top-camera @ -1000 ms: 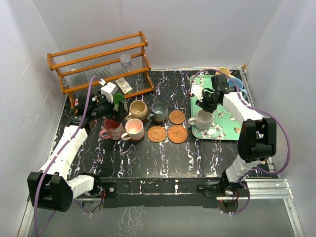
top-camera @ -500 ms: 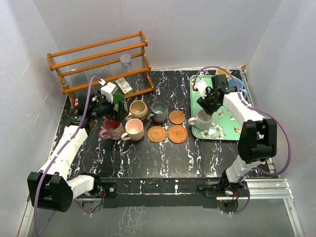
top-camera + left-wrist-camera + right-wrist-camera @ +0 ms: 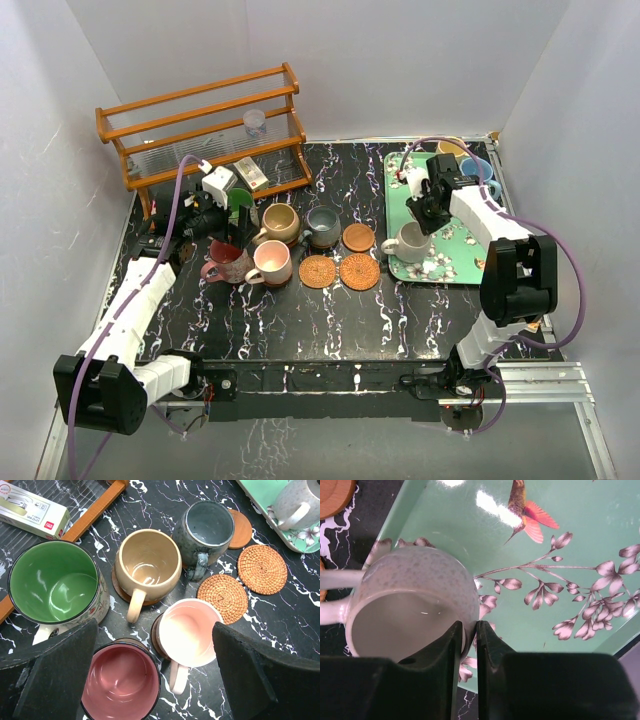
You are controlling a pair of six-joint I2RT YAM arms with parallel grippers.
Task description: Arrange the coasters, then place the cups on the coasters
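2 round woven wicker coasters [image 3: 222, 598] sit nr glossy pink mug [image 3: 189, 632].

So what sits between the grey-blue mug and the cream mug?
A bare wood coaster, right beside the grey-blue mug, then the tray edge before the cream mug. The top view shows it, the left wrist view too.

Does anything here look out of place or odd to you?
Nothing spilled or broken. The cream mug sits at the green tray's edge, handle overhanging the table, while two wicker coasters and a wooden one lie bare nearby.
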